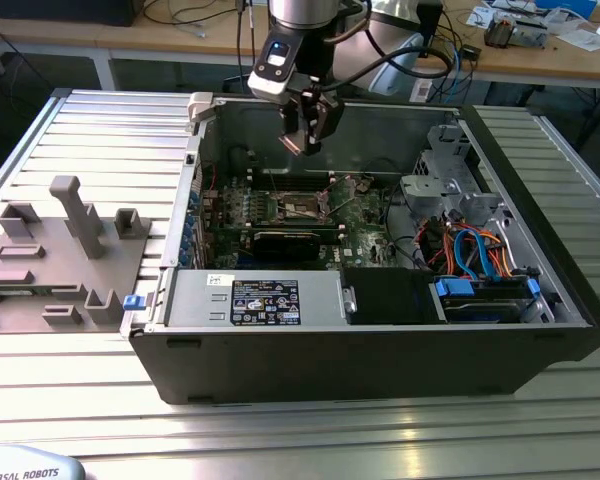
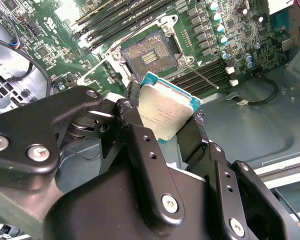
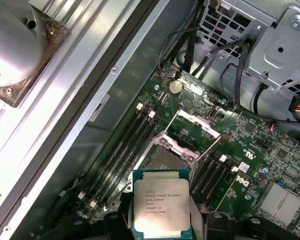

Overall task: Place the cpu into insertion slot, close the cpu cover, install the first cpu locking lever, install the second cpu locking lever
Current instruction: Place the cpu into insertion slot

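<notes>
The cpu [image 2: 167, 110] is a flat square chip with a silver-grey top and a teal edge, and my gripper [image 2: 165, 119] is shut on it by two opposite sides. In the first wrist view the cpu [image 3: 161, 210] hangs above the motherboard, just short of the open insertion slot [image 3: 162, 159], with my gripper [image 3: 162, 224] around it. The cpu cover [image 3: 181, 148] stands flipped open beyond the slot. A thin locking lever [image 2: 200, 75] sticks up beside the bare insertion slot [image 2: 150, 55]. In the exterior view my gripper [image 1: 305, 135] hovers inside the case over the insertion slot [image 1: 302, 207].
The open computer case [image 1: 380, 340] lies on a ribbed metal table. A drive cage [image 1: 450, 170] and coloured cables [image 1: 480, 250] fill its side toward the exterior view's right. Memory slots [image 3: 130, 145] flank the socket. A grey fixture [image 1: 70, 250] sits outside, toward that view's left.
</notes>
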`<state>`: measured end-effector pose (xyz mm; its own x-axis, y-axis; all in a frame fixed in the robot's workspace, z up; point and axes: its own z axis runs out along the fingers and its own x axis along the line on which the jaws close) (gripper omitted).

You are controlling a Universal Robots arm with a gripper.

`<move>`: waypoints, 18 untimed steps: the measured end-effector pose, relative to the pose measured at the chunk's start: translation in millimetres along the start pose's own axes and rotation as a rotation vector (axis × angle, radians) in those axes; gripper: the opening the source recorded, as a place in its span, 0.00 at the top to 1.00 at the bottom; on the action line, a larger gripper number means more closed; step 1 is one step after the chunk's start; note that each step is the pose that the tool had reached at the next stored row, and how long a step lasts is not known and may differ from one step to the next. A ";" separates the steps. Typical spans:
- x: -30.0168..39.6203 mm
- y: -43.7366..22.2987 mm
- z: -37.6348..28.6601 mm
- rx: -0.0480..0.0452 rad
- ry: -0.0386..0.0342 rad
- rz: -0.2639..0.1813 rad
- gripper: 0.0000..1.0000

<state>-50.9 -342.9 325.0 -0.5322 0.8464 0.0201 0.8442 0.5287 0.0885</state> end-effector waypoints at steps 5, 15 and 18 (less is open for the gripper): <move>0.0 0.0 0.1 -0.0005 -0.0020 0.023 0.46; 0.0 0.0 0.2 -0.0014 -0.0062 0.070 0.46; 0.0 0.0 0.2 -0.0017 -0.0074 0.083 0.46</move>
<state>-50.9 -342.9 324.8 -0.4602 0.8876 0.0200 0.8851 0.4569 0.0885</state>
